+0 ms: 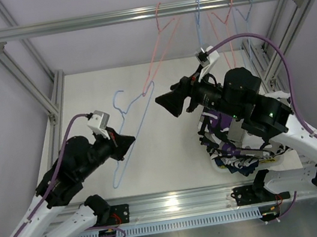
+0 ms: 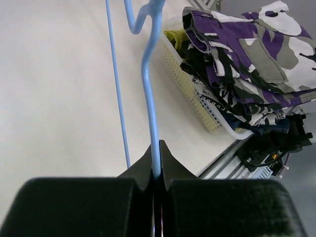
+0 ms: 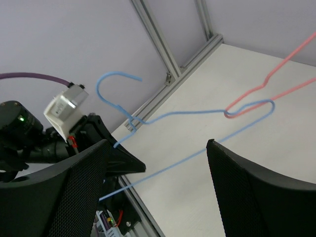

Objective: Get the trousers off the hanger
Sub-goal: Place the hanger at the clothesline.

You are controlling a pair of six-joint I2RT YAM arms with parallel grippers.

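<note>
Now grips the blue hanger [image 2: 149, 98] with the left jaws, shut tight on one of its wire arms. Holds it bare and tilted above the worktop [image 1: 164, 154], hook end up. Shows the hanger's far corner caught through the corner of a pink hanger [image 3: 291, 58], wire touching wire. Spreads the right jaws wide open, gripping nothing, raised above the worktop and aimed at that crossing of the two wires. Finds the trousers [image 2: 252, 54] stacked in a white basket [image 2: 190, 94] at the near right of the worktop, under the right arm: purple, white and black camouflage on top, yellow-green tucked at one end, navy low in the pile. Spots more pink and blue hangers up on the rail [image 1: 129, 15].
</note>
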